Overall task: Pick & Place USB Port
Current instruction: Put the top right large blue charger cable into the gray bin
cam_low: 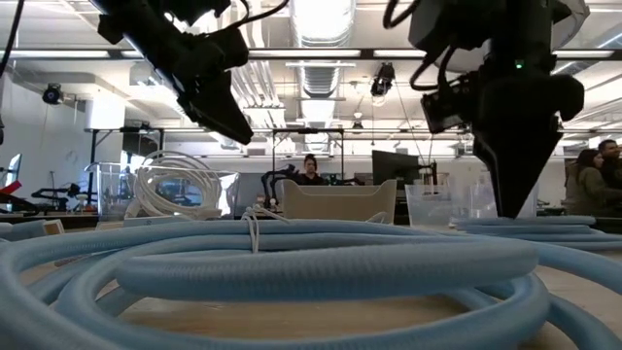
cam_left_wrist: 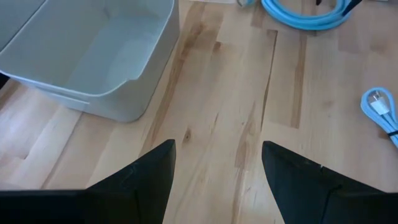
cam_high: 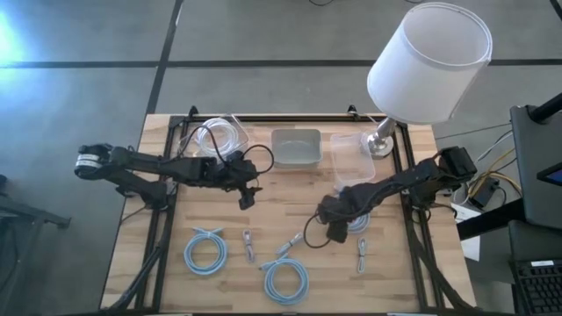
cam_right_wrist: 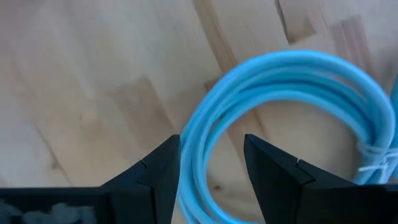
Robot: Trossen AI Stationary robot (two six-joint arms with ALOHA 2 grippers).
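Right hand [cam_right_wrist: 210,163] hangs low over the worktop [cam_right_wrist: 93,74] with its fingers parted astride one strand of a coiled blue USB cable [cam_right_wrist: 292,81], not closed on it. Farther off, the left hand [cam_left_wrist: 217,168] hovers open above bare wood, a grey bin [cam_left_wrist: 93,56] just beyond it.

White lamp [cam_high: 428,61] at the wooden table's [cam_high: 290,189] far right corner; people [cam_low: 589,187] beyond.
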